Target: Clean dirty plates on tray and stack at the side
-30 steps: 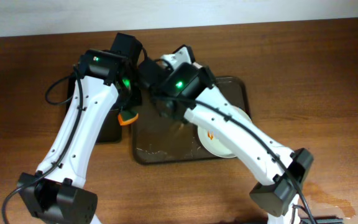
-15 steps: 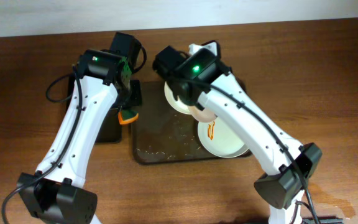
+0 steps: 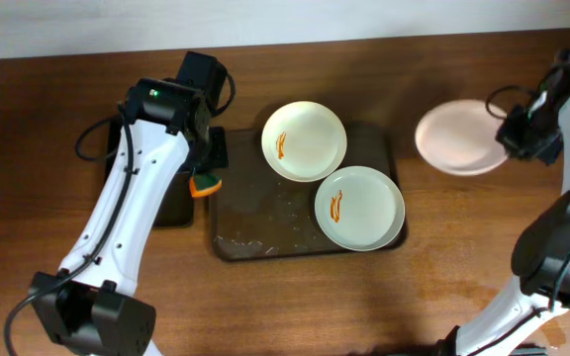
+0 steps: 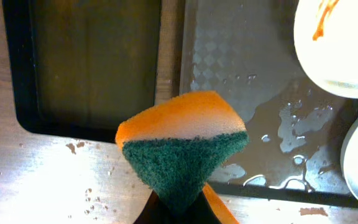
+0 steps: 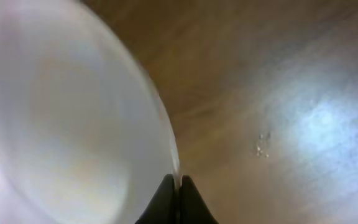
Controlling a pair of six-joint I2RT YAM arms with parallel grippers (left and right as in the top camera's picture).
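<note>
Two white plates with orange-red sauce smears sit on the dark brown tray [image 3: 255,222]: one [image 3: 305,140] at the back, one [image 3: 359,208] at the front right, its edge overlapping the first. A third plate [image 3: 458,136], plain white, is held above the bare table right of the tray. My right gripper [image 3: 515,135] is shut on its right rim; the right wrist view shows the rim [image 5: 166,140] pinched between the fingers. My left gripper [image 3: 204,178] is shut on an orange and green sponge [image 4: 182,146] over the tray's left edge [image 4: 188,74].
A smaller black tray [image 3: 171,203] lies left of the brown tray, under the left arm; it also shows in the left wrist view [image 4: 92,62]. Water drops lie on the brown tray [image 4: 291,124]. Bare wood table lies to the right.
My right arm has swung from over the tray far to the right, carrying a plain white plate with it. The two smeared plates are now uncovered. The left arm has stayed put.
</note>
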